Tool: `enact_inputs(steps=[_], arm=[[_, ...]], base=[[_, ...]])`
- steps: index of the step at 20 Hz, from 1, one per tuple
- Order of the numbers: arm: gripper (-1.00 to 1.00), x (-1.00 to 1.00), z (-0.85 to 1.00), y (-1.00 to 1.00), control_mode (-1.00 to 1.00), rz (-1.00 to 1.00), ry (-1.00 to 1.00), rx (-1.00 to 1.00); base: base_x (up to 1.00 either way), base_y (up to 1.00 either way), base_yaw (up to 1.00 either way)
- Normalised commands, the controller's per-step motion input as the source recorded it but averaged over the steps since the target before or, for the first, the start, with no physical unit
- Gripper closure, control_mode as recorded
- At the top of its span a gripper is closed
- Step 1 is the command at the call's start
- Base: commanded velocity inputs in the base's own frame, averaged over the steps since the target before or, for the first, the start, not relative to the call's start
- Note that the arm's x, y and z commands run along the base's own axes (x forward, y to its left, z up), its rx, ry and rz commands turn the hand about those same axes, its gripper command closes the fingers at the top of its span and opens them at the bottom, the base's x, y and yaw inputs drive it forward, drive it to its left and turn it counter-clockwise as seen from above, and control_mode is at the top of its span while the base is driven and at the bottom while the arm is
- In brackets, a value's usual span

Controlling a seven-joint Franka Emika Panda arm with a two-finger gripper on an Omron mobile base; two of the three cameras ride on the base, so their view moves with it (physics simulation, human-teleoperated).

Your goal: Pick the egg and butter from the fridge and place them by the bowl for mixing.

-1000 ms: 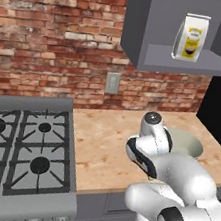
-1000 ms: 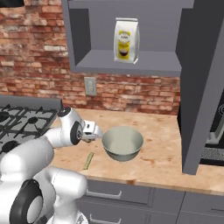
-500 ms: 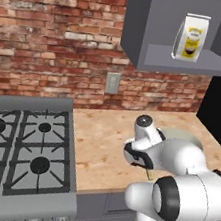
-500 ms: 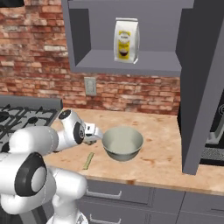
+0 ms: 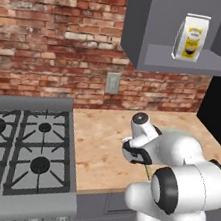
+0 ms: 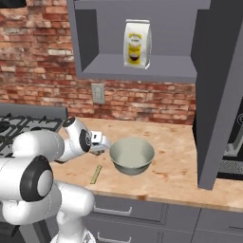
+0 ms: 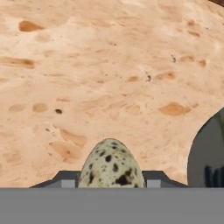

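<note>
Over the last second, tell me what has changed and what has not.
The arm has raised its elbow a little, keeping the gripper at about the same height just left of the bowl. The egg sits between the fingers, above bare counter. The bowl, the butter on the counter in front of it and the bag on the shelf have stayed put.

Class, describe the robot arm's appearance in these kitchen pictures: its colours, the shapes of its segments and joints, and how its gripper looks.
The arm is glossy white, built of thick rounded segments with bulbous elbows. Dark grey to black rings and round caps mark the joints. The gripper sits on a pale boxy hand; in the hand view its fingers are small, dark and angular. No cables or markings are visible.
</note>
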Motion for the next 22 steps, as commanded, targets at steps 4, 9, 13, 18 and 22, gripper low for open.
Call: enact_inputs(steps=[4, 9, 13, 18, 22], arm=[[-1.00, 0.00, 0.11, 0.00, -1.00, 0.00, -0.05, 0.00], [-1.00, -0.09, 0.85, 0.00, -1.00, -0.01, -0.18, 0.00], [-1.00, -0.83, 1.00, 0.00, -1.00, -0.09, -0.06, 0.12], [-1.00, -1.00, 0.62, -0.05, -1.00, -0.10, -0.02, 0.20], [-1.00, -1.00, -0.13, -0.18, -1.00, -0.03, -0.10, 0.04]], base=[[0.00, 0.00, 0.00], [0.00, 0.00, 0.00], [0.00, 0.00, 0.00], [0.00, 0.00, 0.00], [0.00, 0.00, 0.00]])
